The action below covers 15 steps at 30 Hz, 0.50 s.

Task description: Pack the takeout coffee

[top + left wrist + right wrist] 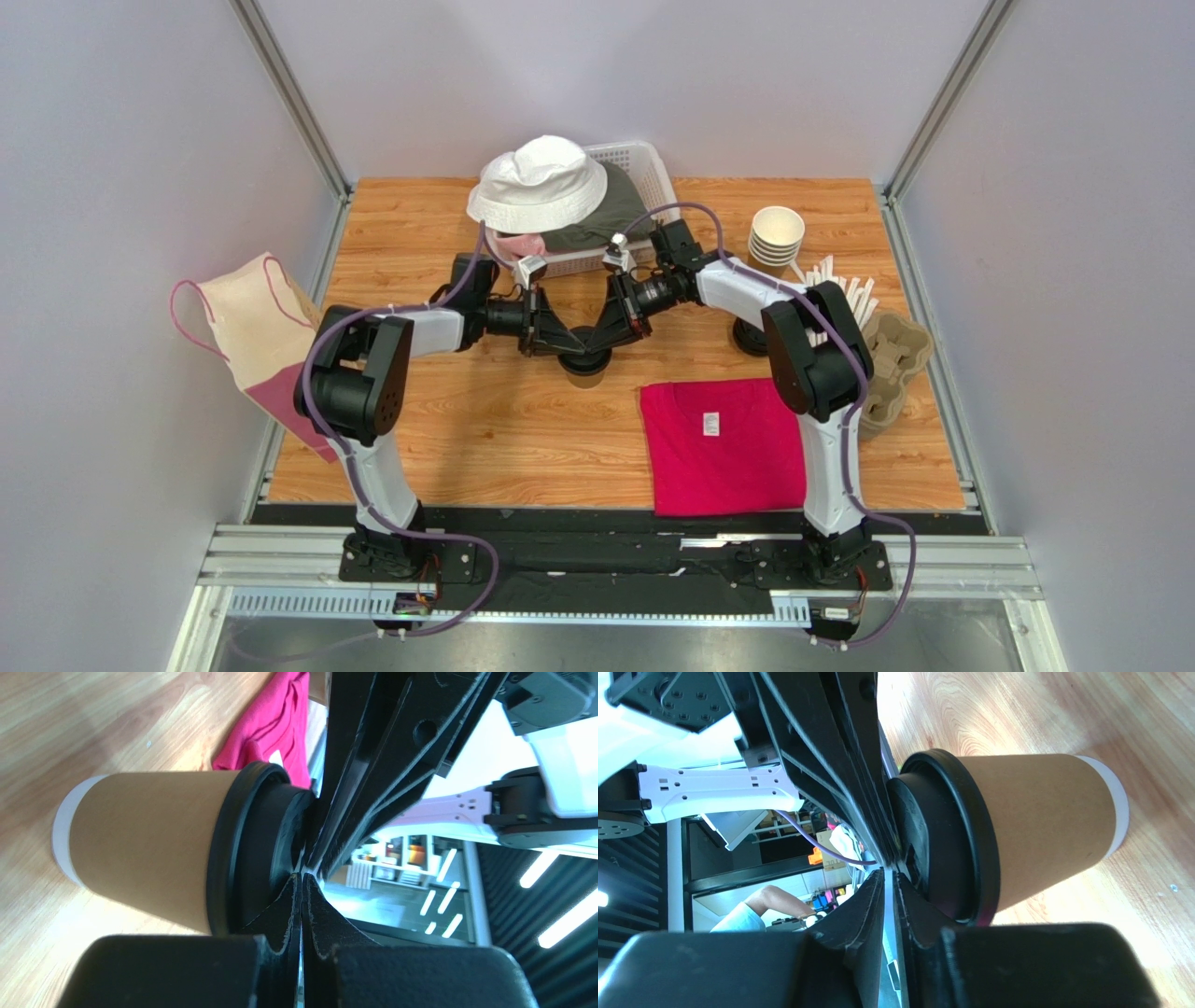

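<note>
**takeout coffee, mid-tabletop, both grippers at the lid**

- item 1, cream and pink bag point(260, 336): you find it at the left edge of the tabletop point(463, 434).
- item 2, left gripper point(303, 878): fingers pressed together with nothing between them. The tips sit against the raised top of the black lid point(246, 854).
- item 3, takeout coffee point(147, 854): a tan cup standing upright on the middle of the tabletop with the lid seated on it. In your overhead view it is partly hidden under the two grippers.
- item 4, right gripper point(887, 871): at the lid from the other side, facing the left one. The fingers are near each other with a thin slit between. The tips do not meet.
- item 5, white bucket hat point(540, 182): at the far edge, resting on a white basket point(638, 157).
- item 6, red t-shirt point(723, 445): folded flat by the near edge, right of middle.
- item 7, stack of lidless cups point(776, 235): toward the far right corner.
- item 8, cardboard cup carrier point(898, 364): along the right edge.
</note>
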Available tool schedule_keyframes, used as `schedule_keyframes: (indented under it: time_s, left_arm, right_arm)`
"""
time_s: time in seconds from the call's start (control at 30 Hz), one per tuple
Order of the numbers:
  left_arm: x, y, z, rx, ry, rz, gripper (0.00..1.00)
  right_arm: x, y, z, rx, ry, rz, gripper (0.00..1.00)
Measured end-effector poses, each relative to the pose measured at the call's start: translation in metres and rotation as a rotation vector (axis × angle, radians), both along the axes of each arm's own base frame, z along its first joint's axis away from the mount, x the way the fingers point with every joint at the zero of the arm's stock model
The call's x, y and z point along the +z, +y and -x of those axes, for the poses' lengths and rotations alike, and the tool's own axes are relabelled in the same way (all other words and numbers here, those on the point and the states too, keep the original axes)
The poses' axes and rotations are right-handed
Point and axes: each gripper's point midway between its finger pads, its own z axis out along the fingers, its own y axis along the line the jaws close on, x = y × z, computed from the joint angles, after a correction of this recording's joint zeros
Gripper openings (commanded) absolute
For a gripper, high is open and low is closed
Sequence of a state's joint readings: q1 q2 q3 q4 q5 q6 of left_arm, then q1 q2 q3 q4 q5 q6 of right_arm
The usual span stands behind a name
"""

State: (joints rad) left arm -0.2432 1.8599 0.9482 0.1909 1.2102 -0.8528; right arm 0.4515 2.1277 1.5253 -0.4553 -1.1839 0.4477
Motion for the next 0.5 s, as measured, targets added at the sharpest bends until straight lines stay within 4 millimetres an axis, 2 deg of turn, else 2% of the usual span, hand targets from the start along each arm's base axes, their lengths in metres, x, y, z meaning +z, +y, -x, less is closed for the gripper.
schedule_keyframes:
  time_s: [0.13, 0.23, 0.33, 0.37, 0.4, 0.43, 0.47, 0.5]
  left_arm:
    - [0.004, -0.008, -0.003, 0.011, -0.041, -0.022, 0.05]
    - [0.011, -0.008, -0.008, 0.044, -0.066, -0.034, 0.12]
    - [0.030, -0.007, -0.011, 0.061, -0.107, -0.027, 0.27]
    - [0.041, -0.007, -0.012, 0.068, -0.131, -0.025, 0.38]
    - [0.051, -0.007, -0.013, 0.072, -0.161, -0.022, 0.43]
    - [0.064, -0.007, -0.015, 0.077, -0.197, -0.020, 0.49]
    - [0.075, -0.006, -0.015, 0.080, -0.231, -0.019, 0.63]
    - [0.088, -0.005, -0.015, 0.087, -0.274, -0.019, 0.69]
  right_arm:
    - [0.006, 0.003, 0.001, 0.008, -0.004, -0.011, 0.28]
    - [0.017, 0.004, -0.004, 0.006, -0.026, -0.028, 0.31]
    - [0.038, 0.004, -0.004, 0.004, -0.062, -0.052, 0.38]
    - [0.046, 0.003, -0.004, 0.004, -0.078, -0.062, 0.41]
    - [0.058, 0.002, -0.002, 0.004, -0.101, -0.075, 0.43]
    - [0.066, 0.000, -0.002, 0.002, -0.123, -0.083, 0.50]
    - [0.076, -0.002, 0.000, 0.002, -0.156, -0.093, 0.52]
    - [0.084, -0.005, 0.001, -0.001, -0.189, -0.094, 0.55]
